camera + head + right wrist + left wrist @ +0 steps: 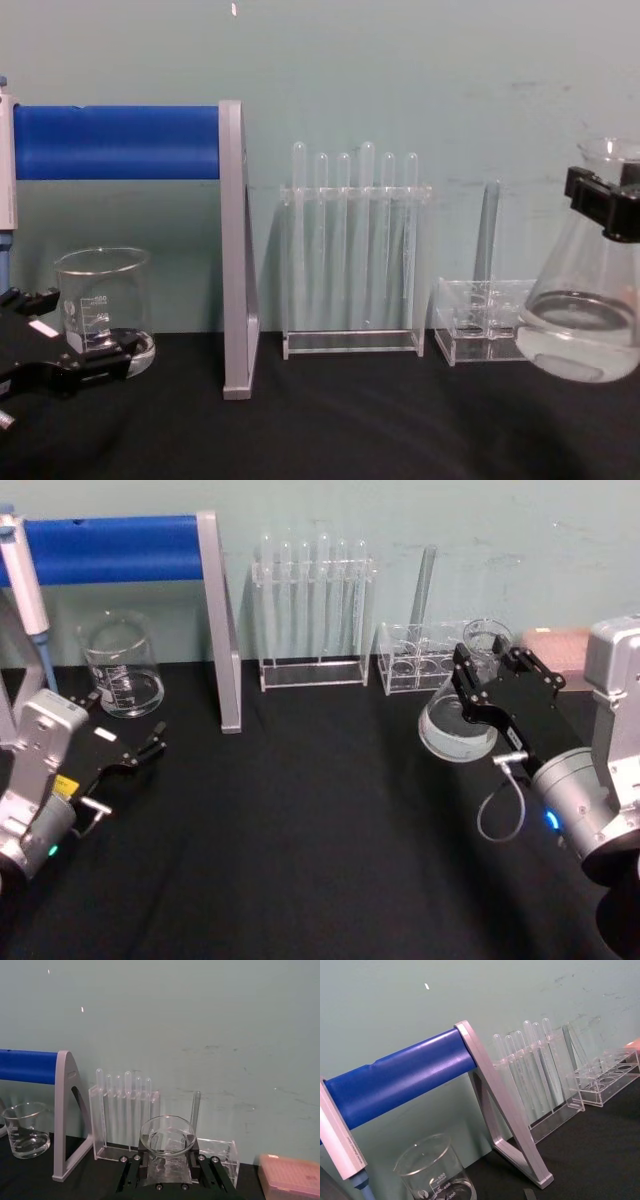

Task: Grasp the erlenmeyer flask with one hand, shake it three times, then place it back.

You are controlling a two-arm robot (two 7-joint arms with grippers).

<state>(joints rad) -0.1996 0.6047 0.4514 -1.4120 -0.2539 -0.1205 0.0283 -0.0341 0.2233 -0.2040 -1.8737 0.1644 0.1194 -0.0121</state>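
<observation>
The flask (pixel 458 725), holding a shallow pool of clear liquid, hung tilted at the right side of the black table (pixel 300 830), its wide base lifted off the cloth and turned towards the middle of the table, its flared rim leaning away to the right. The right gripper (pixel 490 660) had its black fingers clamped on the narrow neck just under the rim; in the right wrist view the mouth of the flask (pixel 166 1135) showed as a ring seated between the jaws. From the chest view the flask (pixel 585 320) stood large at the right edge, with the gripper (pixel 610 205) clasping the neck above it. Just behind the flask sat a low clear rack (pixel 420 660) with one long tube upright in it, and beside that a pink box (pixel 555 645). A taller rack (pixel 312 610) of test tubes stood at the back centre against the pale green wall. To its left rose a grey stand (pixel 218 620) carrying a blue bar, and left of that a beaker (pixel 122 670). The left gripper (pixel 125 725) sat low at the table's left, in front of the beaker, fingers spread and gripping nothing
</observation>
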